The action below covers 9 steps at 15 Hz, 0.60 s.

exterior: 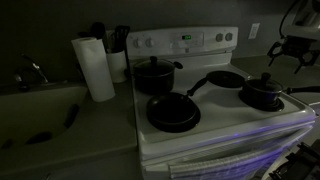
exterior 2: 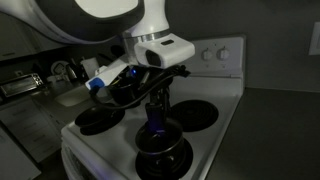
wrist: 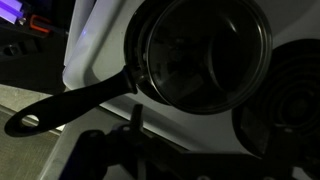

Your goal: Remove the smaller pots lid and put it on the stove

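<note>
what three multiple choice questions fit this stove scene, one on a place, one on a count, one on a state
1. Where is the paper towel roll relative to the stove?
A on a burner
B on the counter beside it
C on its back panel

2. How many black pots and pans sit on the burners?
A two
B three
C four

3. The lid is
A seated on the smaller pot
B lying on a bare burner
C leaning on the back panel

1 B: it stands off the stove.
2 B: taller pot, front frying pan, smaller pot.
3 A: the wrist view shows it covering the pot.
</note>
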### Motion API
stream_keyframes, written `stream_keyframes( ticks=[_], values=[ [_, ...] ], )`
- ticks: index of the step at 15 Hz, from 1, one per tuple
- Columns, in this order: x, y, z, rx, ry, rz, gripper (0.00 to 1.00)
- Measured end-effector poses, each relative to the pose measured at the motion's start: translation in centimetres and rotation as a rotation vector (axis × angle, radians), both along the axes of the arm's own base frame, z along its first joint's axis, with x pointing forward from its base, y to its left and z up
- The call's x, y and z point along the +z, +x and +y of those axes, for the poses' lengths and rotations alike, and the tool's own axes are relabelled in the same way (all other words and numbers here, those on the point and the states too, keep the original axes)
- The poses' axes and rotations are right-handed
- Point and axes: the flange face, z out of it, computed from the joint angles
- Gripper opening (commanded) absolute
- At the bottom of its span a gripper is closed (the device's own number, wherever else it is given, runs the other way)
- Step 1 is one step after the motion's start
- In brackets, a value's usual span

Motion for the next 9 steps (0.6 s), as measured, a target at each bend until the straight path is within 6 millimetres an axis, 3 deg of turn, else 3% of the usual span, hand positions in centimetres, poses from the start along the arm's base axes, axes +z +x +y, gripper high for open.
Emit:
stream_keyframes(
  ticks=[9],
  values=[
    [0.0,3.4,3.7,0.116,-0.017,0.009,1.0]
  ],
)
